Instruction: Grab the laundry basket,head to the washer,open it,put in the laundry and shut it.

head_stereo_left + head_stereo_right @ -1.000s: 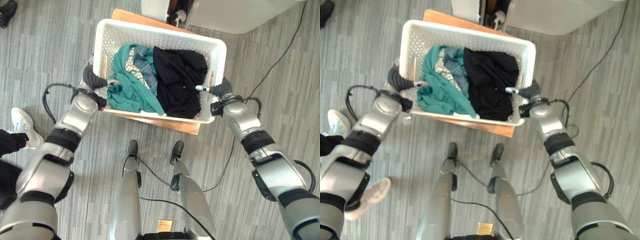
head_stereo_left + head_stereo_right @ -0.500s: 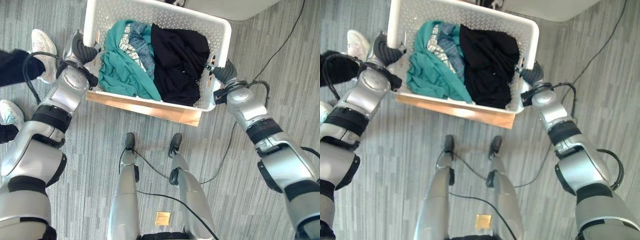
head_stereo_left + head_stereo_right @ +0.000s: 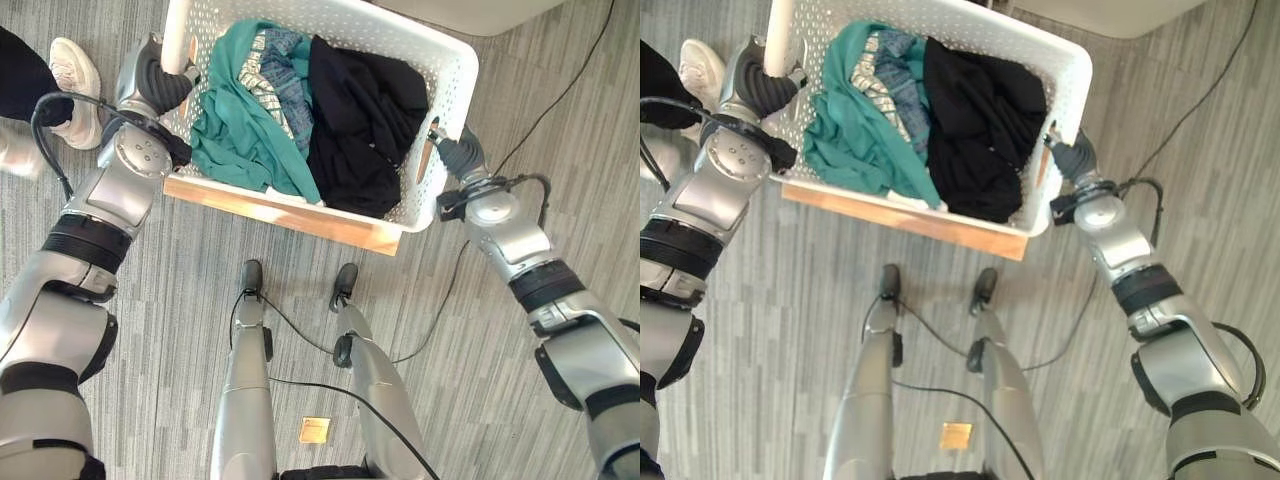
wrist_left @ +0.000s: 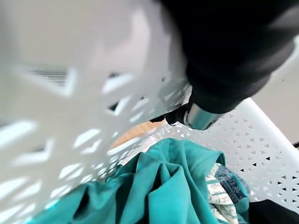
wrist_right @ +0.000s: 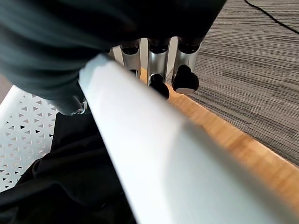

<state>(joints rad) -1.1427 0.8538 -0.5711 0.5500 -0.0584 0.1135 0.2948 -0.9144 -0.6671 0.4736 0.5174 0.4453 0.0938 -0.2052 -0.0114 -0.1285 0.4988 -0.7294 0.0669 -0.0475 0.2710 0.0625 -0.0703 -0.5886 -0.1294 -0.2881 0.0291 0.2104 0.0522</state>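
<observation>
The white perforated laundry basket [image 3: 400,35] rests on a low wooden stand [image 3: 300,215] in front of me. It holds a teal garment [image 3: 240,130], a blue patterned one [image 3: 285,70] and a black one [image 3: 360,120]. My left hand [image 3: 152,85] is at the left rim. In the left wrist view its thumb [image 4: 201,116] reaches inside the wall [image 4: 70,107] above the teal cloth [image 4: 159,186]. My right hand [image 3: 455,160] grips the right rim [image 5: 154,154], with its fingers [image 5: 159,51] curled under the rim.
A person's white shoe [image 3: 75,75] and dark trouser leg stand on the grey carpet just left of my left arm. The base of a white appliance [image 3: 470,10] is at the far right. A thin black cable [image 3: 560,90] crosses the floor on the right.
The whole picture has shifted, so the basket sits higher in view. Both hands have stayed at the side rims. The person's shoes have moved away along the left edge.
</observation>
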